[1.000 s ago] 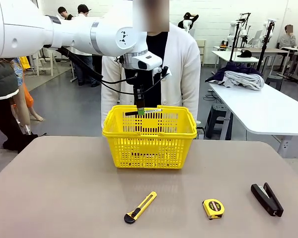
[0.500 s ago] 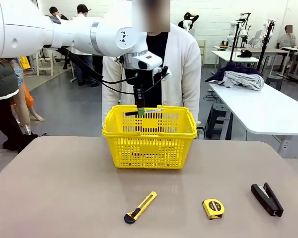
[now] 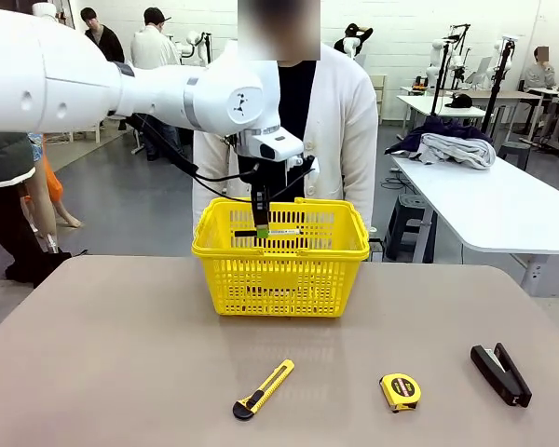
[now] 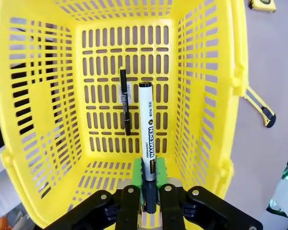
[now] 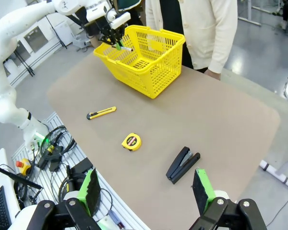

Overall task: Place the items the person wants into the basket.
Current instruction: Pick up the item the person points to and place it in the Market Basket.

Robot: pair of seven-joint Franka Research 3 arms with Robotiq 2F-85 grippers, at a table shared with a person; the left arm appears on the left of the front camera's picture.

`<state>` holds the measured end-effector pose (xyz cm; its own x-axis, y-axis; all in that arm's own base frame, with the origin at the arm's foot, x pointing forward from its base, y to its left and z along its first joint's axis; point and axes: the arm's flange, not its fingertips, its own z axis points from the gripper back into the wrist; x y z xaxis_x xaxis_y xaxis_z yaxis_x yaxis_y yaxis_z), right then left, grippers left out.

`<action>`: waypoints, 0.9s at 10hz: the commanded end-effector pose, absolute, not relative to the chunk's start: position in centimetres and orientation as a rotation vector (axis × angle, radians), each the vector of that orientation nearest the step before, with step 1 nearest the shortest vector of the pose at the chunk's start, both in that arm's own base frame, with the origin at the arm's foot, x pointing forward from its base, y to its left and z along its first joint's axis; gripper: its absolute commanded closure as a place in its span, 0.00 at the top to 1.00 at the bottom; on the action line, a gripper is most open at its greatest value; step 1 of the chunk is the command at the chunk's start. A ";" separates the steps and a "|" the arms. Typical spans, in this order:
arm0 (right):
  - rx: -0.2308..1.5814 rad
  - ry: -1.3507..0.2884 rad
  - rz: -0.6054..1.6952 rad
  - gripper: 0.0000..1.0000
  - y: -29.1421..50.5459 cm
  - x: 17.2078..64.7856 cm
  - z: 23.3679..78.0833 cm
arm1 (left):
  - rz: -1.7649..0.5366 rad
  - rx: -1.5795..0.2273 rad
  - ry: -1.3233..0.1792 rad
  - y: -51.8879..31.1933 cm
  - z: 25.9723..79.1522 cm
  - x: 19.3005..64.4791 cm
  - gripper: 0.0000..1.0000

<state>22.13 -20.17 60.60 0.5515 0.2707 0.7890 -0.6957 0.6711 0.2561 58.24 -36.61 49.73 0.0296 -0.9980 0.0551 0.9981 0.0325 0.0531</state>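
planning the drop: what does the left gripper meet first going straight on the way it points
Probably the lattice floor of the bright yellow plastic basket; the black white-labelled marker in the left gripper would touch first, with the thin black pen just beside.

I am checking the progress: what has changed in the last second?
The left gripper, still shut on the black marker, came down a little, lowering it inside the yellow basket. It has not let go. The basket, utility knife, tape measure and stapler stayed in place.
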 end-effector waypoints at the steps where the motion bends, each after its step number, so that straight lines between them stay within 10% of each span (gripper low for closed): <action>1: 0.620 -0.813 0.626 1.00 -20.2 22.3 60.7 | -1.579 0.034 -0.029 -37.9 49.2 59.9 0.12; 9: 0.620 -0.813 0.626 1.00 -20.2 22.3 60.7 | -1.599 0.010 0.053 -39.3 45.2 62.0 0.12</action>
